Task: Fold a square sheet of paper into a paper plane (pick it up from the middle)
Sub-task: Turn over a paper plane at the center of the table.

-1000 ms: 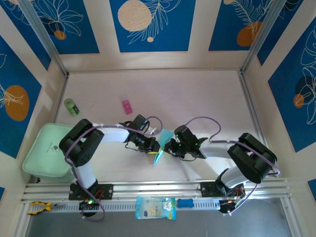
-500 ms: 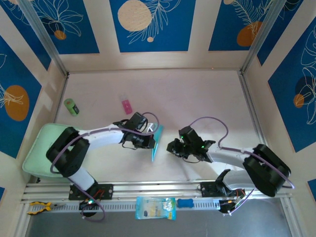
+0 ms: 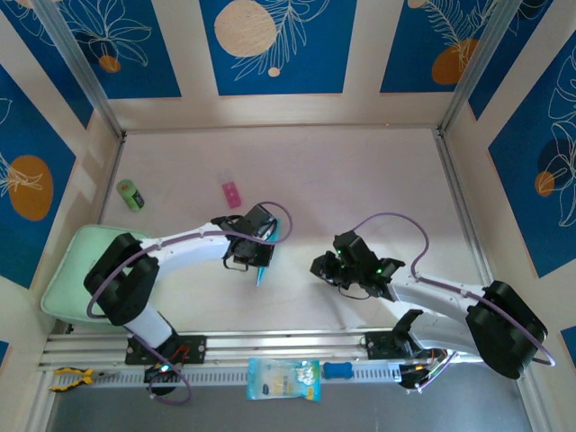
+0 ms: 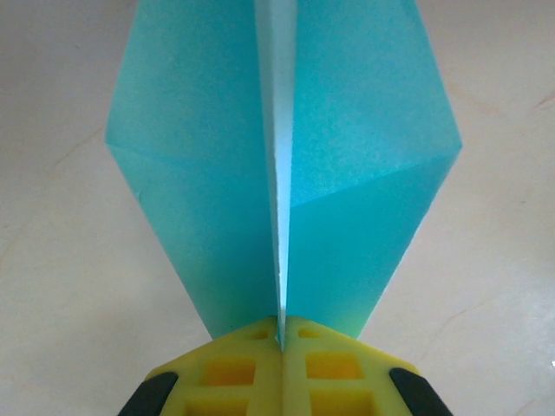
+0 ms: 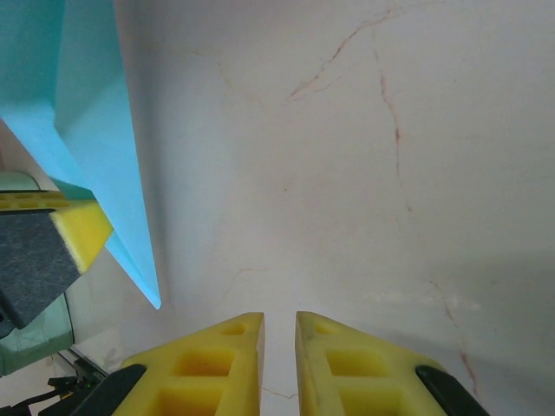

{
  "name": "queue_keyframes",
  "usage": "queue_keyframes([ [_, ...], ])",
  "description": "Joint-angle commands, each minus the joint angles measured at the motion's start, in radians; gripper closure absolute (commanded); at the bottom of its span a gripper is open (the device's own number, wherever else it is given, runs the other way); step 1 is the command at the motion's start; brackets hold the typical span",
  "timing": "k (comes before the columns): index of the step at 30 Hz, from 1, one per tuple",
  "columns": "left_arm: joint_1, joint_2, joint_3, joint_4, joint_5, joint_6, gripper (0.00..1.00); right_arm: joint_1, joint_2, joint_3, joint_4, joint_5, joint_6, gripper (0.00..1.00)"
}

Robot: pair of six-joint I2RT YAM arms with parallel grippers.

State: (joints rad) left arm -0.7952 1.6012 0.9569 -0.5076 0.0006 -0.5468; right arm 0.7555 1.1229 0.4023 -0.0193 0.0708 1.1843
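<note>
Left gripper [image 4: 282, 336]: the two yellow fingers [image 4: 234, 374] are pressed flat together, with the centre fold of the paper plane [image 4: 355, 173] clamped between them. The plane is light cyan-blue. It rises from the pads as two angular wings either side of a pale centre crease, each wing bearing a diagonal fold line.

Right gripper [image 5: 278, 328]: its yellow fingers [image 5: 208, 374] stand a narrow gap apart with nothing between them. They point down at bare, faintly veined table surface [image 5: 364, 191]. In the right wrist view the plane hangs at upper left and tapers to a sharp tip directed downward. One yellow pad of the left gripper is seen against it. Whether the tip touches the surface cannot be told.

In the top view the plane appears as a thin cyan sliver at the end of the left arm, in the near-middle of the table. The right gripper is to its right and apart from it.

Farther out on the table's left half are a small pink block [image 3: 232, 193] and, nearer the left wall, a green cylinder [image 3: 131, 194]. A mint-green tray [image 3: 76, 292] sits at the near-left corner. On the rail in front of the arm bases rest a blue-and-yellow printed packet [image 3: 283, 379] and a yellow-handled tool [image 3: 70, 378].
</note>
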Motion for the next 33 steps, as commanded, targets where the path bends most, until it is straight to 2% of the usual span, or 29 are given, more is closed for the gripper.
queue_keyframes([
  [1,-0.011,0.023,0.017,-0.039,-0.018,0.004,1.0,0.007,-0.009,-0.007,-0.025,0.014,0.009,0.82],
  [5,-0.011,0.038,0.016,-0.034,-0.001,0.004,1.0,0.008,-0.009,-0.012,-0.024,0.012,0.013,0.82],
  [15,-0.011,0.036,0.009,-0.026,0.013,0.01,0.92,0.007,-0.005,-0.014,-0.023,0.009,0.014,0.81],
  [33,-0.011,0.06,0.012,-0.026,0.013,0.01,0.88,0.008,0.015,-0.012,-0.001,-0.012,0.006,0.81],
])
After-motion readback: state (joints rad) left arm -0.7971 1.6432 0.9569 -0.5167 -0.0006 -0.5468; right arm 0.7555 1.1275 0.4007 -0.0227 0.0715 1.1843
